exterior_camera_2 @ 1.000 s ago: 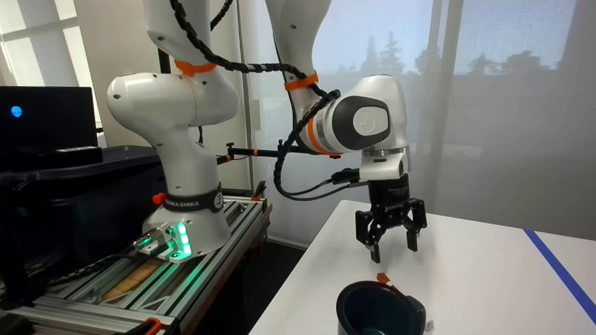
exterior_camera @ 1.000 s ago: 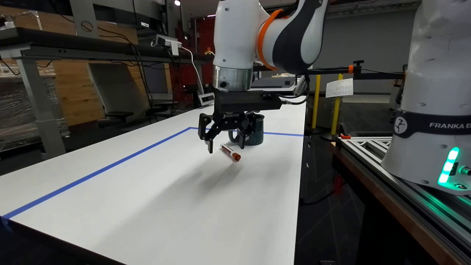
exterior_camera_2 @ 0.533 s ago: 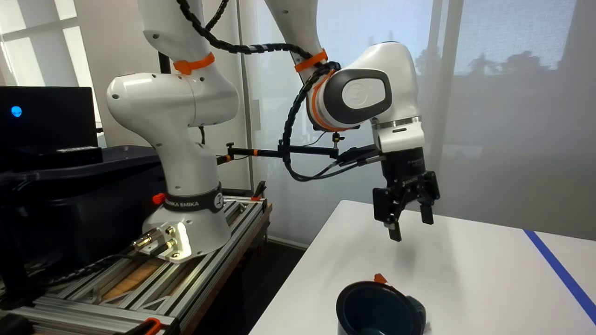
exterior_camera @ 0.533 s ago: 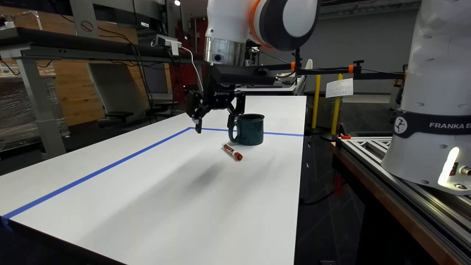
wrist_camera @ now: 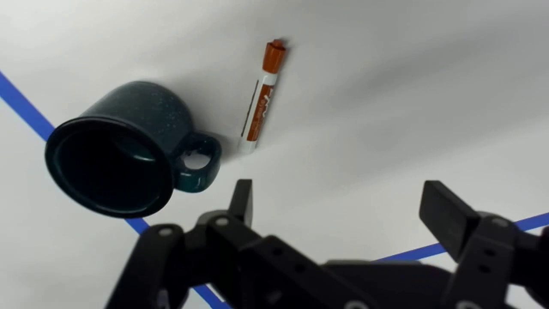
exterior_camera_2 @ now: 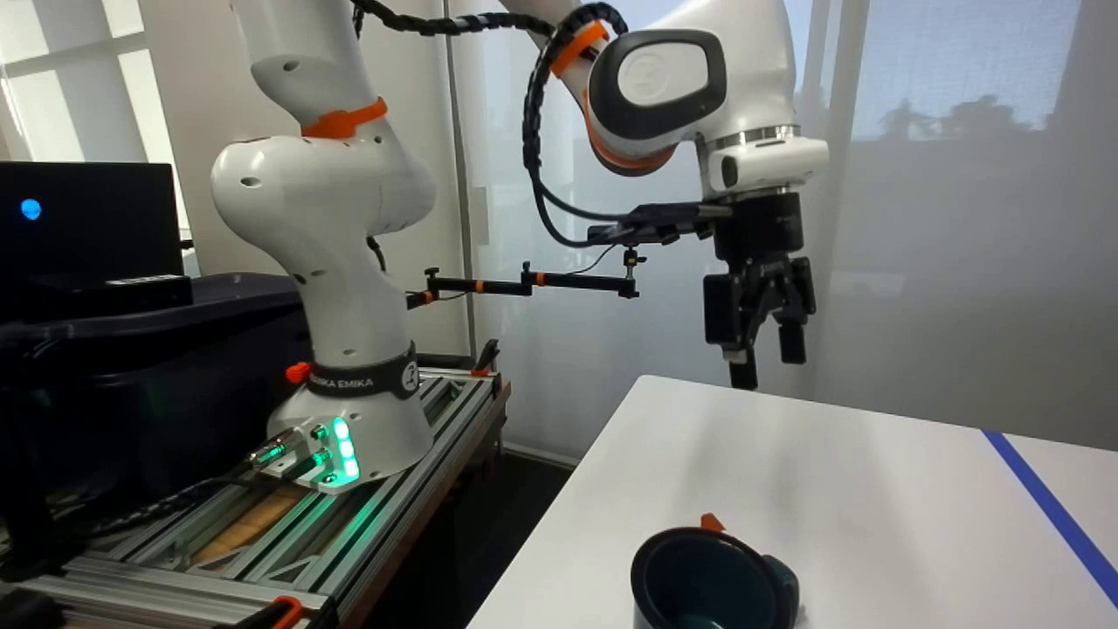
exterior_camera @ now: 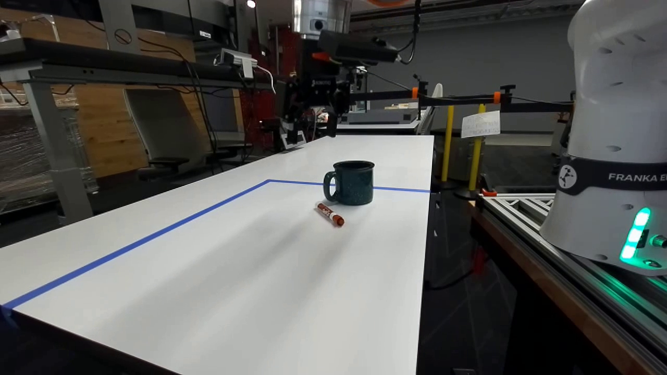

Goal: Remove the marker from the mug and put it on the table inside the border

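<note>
A green-blue speckled mug point(exterior_camera: 355, 185) stands upright on the white table, with its handle toward the marker. It also shows in the wrist view point(wrist_camera: 150, 107) and in an exterior view point(exterior_camera_2: 645, 572). An orange-capped marker point(exterior_camera: 330, 214) lies on its side on the table beside the mug, inside the blue tape border point(exterior_camera: 140, 242). In the wrist view the marker point(wrist_camera: 260, 105) has its white end near the handle, apart from it. In an exterior view only its orange end point(exterior_camera_2: 712, 521) shows clearly behind the mug. My gripper point(wrist_camera: 338, 184) is open and empty, high above the table.
The table point(exterior_camera: 365, 291) ends at the right beside the robot's rail base point(exterior_camera: 552, 260). A dark desk point(exterior_camera: 130, 73) and a chair point(exterior_camera: 161, 125) stand beyond its left edge. A camera boom point(exterior_camera_2: 576, 281) reaches out behind the arm.
My gripper has risen well above the table, away from the marker and mug, staying open. The marker has shifted very slightly on the table. The mug has not moved.
</note>
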`<act>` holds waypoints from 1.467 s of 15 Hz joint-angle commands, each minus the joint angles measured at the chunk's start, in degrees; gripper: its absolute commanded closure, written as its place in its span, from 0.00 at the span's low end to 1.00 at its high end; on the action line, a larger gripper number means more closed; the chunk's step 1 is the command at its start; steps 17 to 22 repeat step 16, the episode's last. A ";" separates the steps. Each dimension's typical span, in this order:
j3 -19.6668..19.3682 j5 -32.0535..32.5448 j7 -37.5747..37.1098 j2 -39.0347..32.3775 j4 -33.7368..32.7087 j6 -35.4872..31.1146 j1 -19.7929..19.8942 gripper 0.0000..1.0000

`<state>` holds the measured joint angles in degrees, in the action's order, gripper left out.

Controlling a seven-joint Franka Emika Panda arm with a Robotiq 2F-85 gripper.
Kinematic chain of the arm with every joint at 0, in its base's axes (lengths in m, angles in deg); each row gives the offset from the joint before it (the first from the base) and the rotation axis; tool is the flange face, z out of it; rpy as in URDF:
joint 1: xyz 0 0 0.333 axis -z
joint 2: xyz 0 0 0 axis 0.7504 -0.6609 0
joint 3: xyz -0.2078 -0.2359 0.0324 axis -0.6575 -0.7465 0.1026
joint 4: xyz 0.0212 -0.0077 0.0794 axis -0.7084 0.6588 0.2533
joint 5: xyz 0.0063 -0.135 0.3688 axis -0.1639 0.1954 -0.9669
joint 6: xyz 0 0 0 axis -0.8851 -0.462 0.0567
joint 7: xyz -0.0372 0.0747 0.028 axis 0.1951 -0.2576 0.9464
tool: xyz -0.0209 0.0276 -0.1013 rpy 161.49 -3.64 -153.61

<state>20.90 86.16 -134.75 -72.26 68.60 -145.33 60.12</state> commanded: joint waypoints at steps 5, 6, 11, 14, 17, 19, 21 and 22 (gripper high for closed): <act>-4.84 -4.65 16.56 9.45 1.20 6.95 -3.21 0.00; -5.54 -6.53 18.84 9.52 1.15 7.25 -3.57 0.00; -4.23 -5.04 17.54 7.38 0.06 5.96 -1.85 0.00; -4.22 -5.08 17.56 7.38 0.13 5.97 -2.01 0.00; -4.22 -5.08 17.57 7.38 0.16 5.97 -2.04 0.00; -4.22 -5.08 17.57 7.38 0.16 5.97 -2.04 0.00; -4.22 -5.08 17.57 7.38 0.16 5.97 -2.04 0.00; -4.22 -5.08 17.57 7.38 0.16 5.97 -2.04 0.00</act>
